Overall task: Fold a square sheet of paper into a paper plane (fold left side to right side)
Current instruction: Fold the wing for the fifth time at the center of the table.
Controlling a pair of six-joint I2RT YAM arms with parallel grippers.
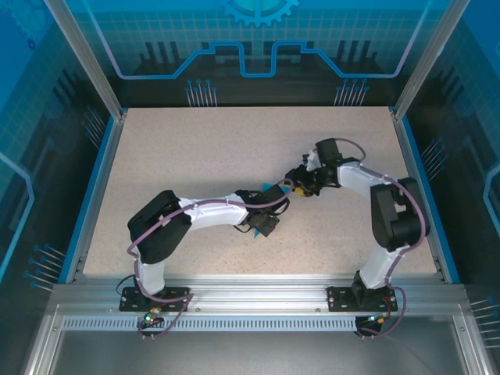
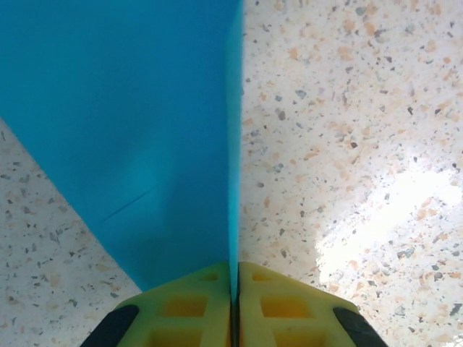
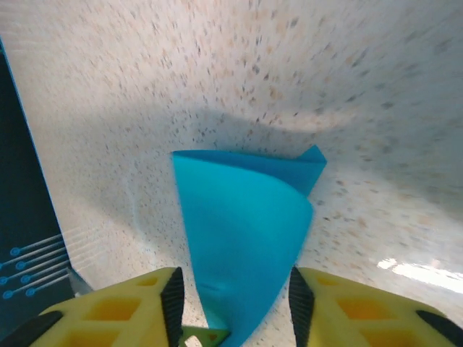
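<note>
Teal square sheet of paper (image 2: 145, 108) looks flimsy, best held by edges: left gripper (image 2: 234, 288) clamps one, right gripper (image 3: 235, 300) gapes around it.

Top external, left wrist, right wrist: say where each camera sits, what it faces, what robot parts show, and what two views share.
Top external: above, behind the bases, facing down at the table; both arms.
Left wrist: faces the square sheet of paper; jaws shut on it.
Right wrist: faces that sheet between open jaws.
Shared: the sheet.
</note>
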